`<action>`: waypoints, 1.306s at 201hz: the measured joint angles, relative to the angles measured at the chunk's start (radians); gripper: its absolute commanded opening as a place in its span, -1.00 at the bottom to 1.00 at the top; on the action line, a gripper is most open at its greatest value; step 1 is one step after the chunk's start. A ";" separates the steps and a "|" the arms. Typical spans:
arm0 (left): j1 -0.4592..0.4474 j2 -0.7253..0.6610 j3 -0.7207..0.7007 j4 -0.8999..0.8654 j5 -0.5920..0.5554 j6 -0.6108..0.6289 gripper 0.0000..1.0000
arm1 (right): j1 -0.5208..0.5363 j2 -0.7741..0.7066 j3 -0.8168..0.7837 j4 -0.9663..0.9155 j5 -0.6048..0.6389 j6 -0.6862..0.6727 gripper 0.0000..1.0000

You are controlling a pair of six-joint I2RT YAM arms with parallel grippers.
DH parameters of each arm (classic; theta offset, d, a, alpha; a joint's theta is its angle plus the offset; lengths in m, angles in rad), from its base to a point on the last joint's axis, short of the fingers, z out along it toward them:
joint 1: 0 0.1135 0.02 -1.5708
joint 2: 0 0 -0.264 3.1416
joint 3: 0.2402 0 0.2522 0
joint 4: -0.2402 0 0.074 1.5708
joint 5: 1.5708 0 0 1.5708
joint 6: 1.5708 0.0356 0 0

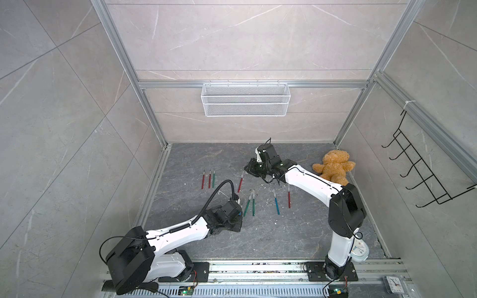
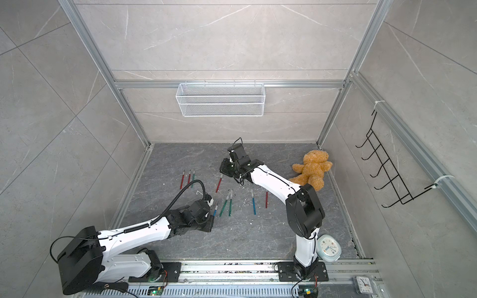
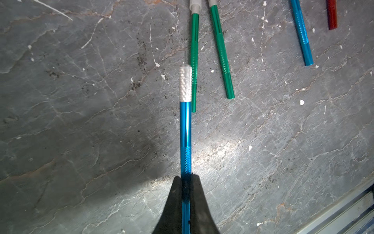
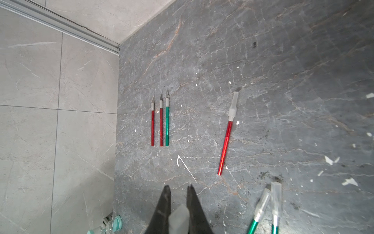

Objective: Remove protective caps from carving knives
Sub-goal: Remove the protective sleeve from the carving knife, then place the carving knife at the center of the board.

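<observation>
Your left gripper (image 3: 187, 177) is sitting at 7 o'clock on the tabletop (image 3: 81, 121), nearest the arm bases. It is clamping the blue knife (image 3: 185, 131) by the lower handle, and the knife's knurled silver collar is showing bare.

Just beyond, near the centre, two green knives (image 1: 247, 203) are lying side by side, nearly touching. Each is wearing a translucent cap (image 4: 263, 202).

At 3 o'clock a second blue knife (image 1: 276, 202) and a red knife (image 1: 289, 196) are lying apart from each other. Their tips are too small to judge.

Further out, at 11 o'clock, a capped red knife (image 4: 225, 145) is lying alone, with its end cap (image 4: 233, 105) pointing away from the bases.

At 10 o'clock you are seeing a row of three knives (image 4: 161, 121), two red and one green. They are lying parallel and close together, blades bare.

At 12 o'clock your right gripper (image 4: 178, 187) is hovering above the tabletop. It is narrowed onto a loose cap (image 4: 179, 216), which is sitting deep between the fingers.

At 2 o'clock a teddy bear (image 1: 333, 166) is resting against the side wall.
</observation>
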 measured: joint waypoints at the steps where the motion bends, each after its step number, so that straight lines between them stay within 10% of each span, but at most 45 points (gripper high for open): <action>1: 0.000 0.000 0.000 -0.001 -0.001 0.000 -1.00 | 0.000 0.000 0.000 0.000 0.000 0.000 -1.00; 72: 0.057 -0.016 0.094 -0.086 -0.119 0.007 -1.00 | -0.068 -0.116 -0.129 -0.001 0.008 -0.096 -1.00; 153: 0.357 0.256 0.442 -0.181 -0.084 0.056 -1.00 | -0.059 -0.315 -0.477 0.065 0.011 -0.244 -1.00; 262: 0.480 0.605 0.747 -0.334 -0.085 0.170 -1.00 | -0.023 -0.389 -0.664 0.270 -0.031 -0.284 -1.00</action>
